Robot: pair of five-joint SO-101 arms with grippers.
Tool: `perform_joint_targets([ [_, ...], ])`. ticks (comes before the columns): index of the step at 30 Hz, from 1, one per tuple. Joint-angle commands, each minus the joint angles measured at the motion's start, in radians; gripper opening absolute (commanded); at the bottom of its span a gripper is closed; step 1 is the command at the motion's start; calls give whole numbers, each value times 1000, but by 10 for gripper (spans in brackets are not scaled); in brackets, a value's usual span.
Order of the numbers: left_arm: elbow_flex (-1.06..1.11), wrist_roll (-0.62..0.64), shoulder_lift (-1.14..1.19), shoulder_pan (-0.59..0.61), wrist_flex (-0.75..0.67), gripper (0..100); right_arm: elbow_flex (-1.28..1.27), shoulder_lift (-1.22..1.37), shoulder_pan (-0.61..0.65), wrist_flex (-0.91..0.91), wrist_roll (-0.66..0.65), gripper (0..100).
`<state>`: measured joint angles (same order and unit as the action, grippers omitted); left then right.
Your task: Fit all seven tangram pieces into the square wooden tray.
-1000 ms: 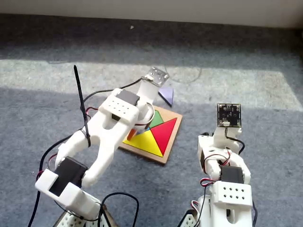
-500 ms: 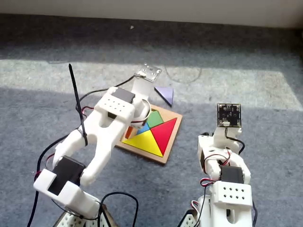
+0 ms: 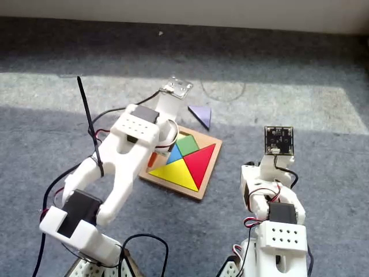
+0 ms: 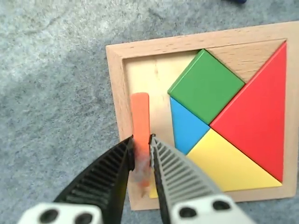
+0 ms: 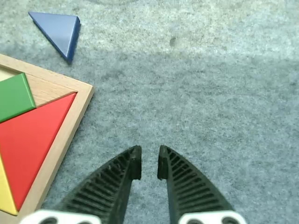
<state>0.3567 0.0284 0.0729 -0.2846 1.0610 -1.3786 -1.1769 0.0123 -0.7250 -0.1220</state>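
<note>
The square wooden tray holds a green square, a small blue triangle, a red triangle and a yellow triangle. My left gripper is shut on an orange piece, which stands on edge over the tray's bare strip beside the rim. From above, the left arm covers that side of the tray. A purple-blue triangle lies on the carpet just beyond the tray. My right gripper hangs over bare carpet beside the tray, fingers slightly apart and empty.
Grey carpet lies all around the tray, with a sunlit band across the back. The right arm sits folded at the front right. A black cable tie sticks up from the left arm.
The left arm has shifted a little to the left and back, uncovering more of the green and blue pieces, with the orange piece still in its grip. The right arm has not moved.
</note>
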Motion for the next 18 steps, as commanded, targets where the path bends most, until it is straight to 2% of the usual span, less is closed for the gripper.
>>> perform_joint_targets([
  [1, -31, -34, -39, -31, -6, 75, 7, -15, -8, 21, -12, 77],
  [5, -31, -28, -39, -39, -6, 178, 7, -15, -8, 21, -12, 77],
  [13, -7, -34, -50, -102, 20, 178, 7, -15, -8, 21, -12, 77],
  [18, -13, -31, -50, -61, 15, 178, 7, -15, -8, 21, -12, 77],
])
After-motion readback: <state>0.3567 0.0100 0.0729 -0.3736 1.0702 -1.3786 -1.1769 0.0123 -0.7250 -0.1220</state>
